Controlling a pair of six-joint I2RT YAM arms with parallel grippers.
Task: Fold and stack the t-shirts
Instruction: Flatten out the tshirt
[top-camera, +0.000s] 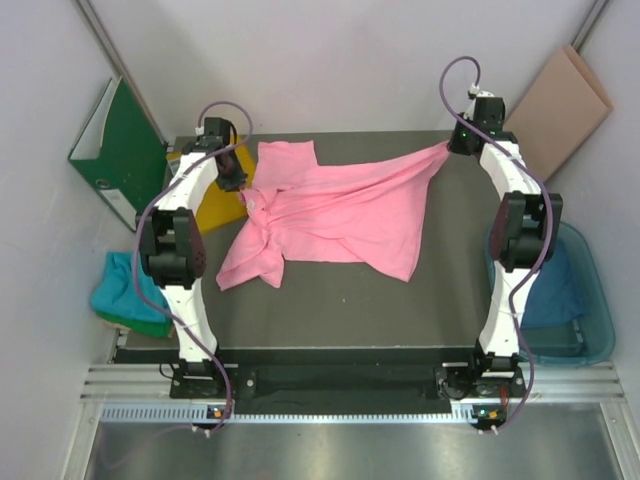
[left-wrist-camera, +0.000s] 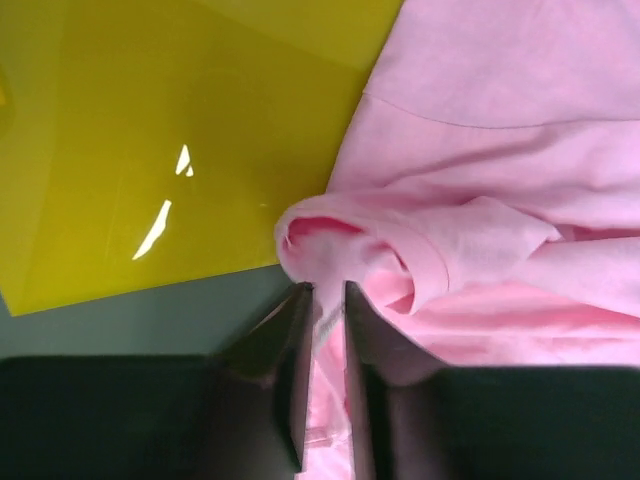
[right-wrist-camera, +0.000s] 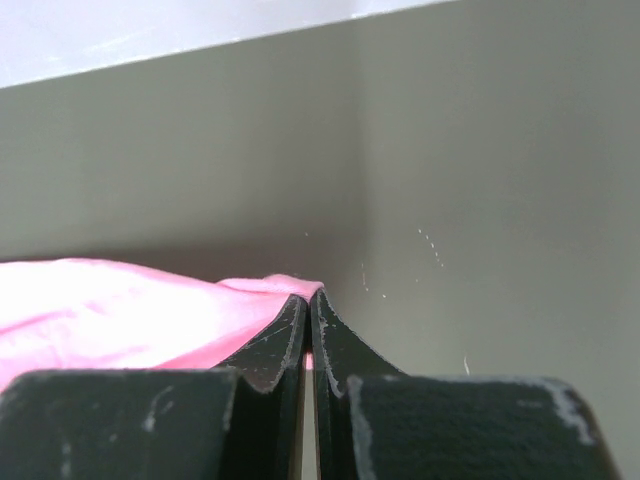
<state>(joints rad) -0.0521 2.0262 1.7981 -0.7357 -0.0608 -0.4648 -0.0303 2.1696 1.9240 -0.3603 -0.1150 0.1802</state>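
Observation:
A bright pink t-shirt (top-camera: 340, 215) lies spread and rumpled across the dark table (top-camera: 330, 310). Its right corner is pulled up and out to the back right, where my right gripper (top-camera: 452, 148) is shut on it. The right wrist view shows the jaws (right-wrist-camera: 310, 295) pressed together on the pink t-shirt (right-wrist-camera: 120, 310). My left gripper (top-camera: 238, 182) is at the shirt's left edge by the collar. In the left wrist view its fingers (left-wrist-camera: 325, 290) stand narrowly parted, with a roll of the pink t-shirt (left-wrist-camera: 500, 150) lying between them.
A stiff yellow sheet (top-camera: 215, 205) (left-wrist-camera: 180, 130) lies under the shirt's left edge. A green binder (top-camera: 120, 150) leans at the left wall. Teal and green cloth (top-camera: 130, 290) is piled beside the table on the left. A blue tub (top-camera: 590, 300) with dark blue cloth (top-camera: 555, 290) stands on the right.

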